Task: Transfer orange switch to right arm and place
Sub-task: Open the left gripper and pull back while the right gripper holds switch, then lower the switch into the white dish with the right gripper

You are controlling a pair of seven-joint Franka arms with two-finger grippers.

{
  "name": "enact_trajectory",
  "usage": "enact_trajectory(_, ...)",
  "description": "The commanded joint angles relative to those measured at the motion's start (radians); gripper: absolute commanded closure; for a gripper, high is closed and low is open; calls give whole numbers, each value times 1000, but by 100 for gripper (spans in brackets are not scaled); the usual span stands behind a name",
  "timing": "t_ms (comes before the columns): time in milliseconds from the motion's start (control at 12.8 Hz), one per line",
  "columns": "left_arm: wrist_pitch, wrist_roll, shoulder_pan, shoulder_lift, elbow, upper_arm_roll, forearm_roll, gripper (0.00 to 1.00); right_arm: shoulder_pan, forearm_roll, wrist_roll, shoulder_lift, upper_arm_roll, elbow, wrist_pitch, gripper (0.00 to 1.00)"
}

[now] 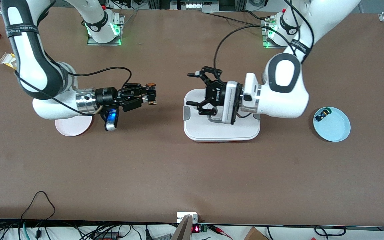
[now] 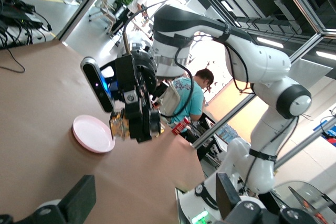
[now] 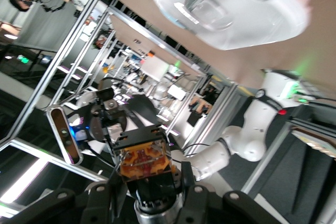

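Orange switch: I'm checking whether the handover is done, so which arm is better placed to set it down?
The right. The right gripper is shut on the orange switch, up over bare table beside the pink plate. The left gripper hangs open and empty over the white tray.

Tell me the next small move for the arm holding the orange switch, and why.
Probably swing the right gripper, shut on the orange switch, over to the pink plate beside that arm. The left gripper hangs open over the white box, so the handover looks complete.

orange switch (image 1: 150,90), black body, orange cap, held in right gripper (image 1: 149,95) above table, right arm (image 1: 38,76) outstretched
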Motion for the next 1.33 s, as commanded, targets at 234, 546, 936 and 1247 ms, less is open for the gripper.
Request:
enact_trajectory(234, -262, -260, 110, -37, 57, -2, 298, 0, -84, -485, -192, -50, 4, -15, -49, 75)
enact_trajectory(546, -460, -505, 139, -35, 174, 3, 572, 0, -95, -888, -330, -68, 4, -7, -34, 75)
enact_trajectory(936, -600, -780, 143, -84, 243, 1, 1067, 0, -136, -1208, -684, -68, 4, -15, 29, 75)
enact_trajectory(1247, -614, -998, 130, -143, 275, -11, 1419, 0, -185, -1343, -994, -64, 4, -22, 87, 75)
